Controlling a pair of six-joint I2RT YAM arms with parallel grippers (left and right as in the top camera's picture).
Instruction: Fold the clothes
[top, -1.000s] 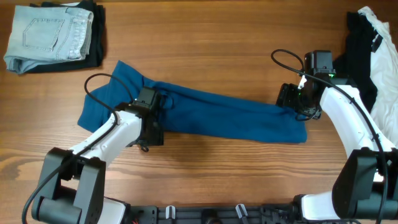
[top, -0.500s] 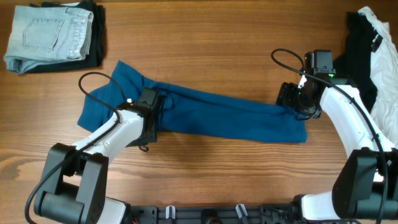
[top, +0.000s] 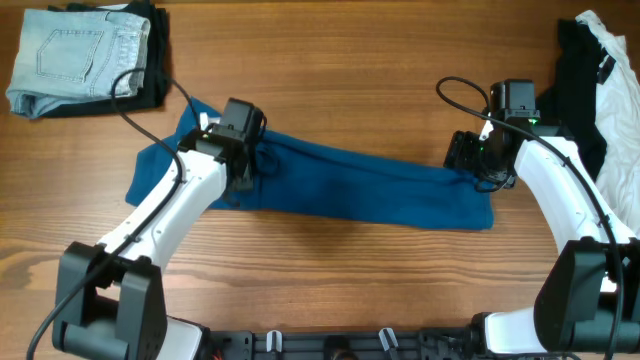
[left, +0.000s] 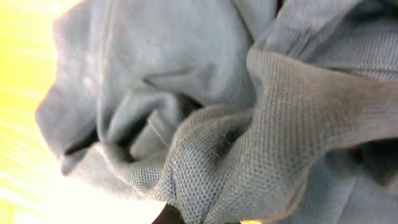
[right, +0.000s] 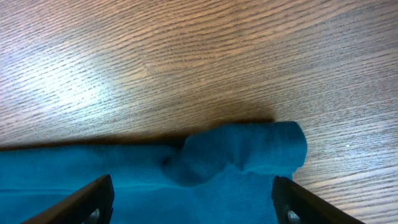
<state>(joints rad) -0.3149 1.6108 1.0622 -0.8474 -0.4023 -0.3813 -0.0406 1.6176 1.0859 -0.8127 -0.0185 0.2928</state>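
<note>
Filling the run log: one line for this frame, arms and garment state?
left gripper: on blue garment, left part, cloth bunched, grip unclear | right gripper: fingers open at right end | garment: stretched long, unfolded

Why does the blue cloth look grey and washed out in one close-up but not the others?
Left wrist view: the camera is very close to the blue cloth, so it reads grey, with a yellow-white blown-out patch at the left edge. Right wrist view: sharp, true blue, a pale sheen on the table. Overhead: evenly lit.
</note>
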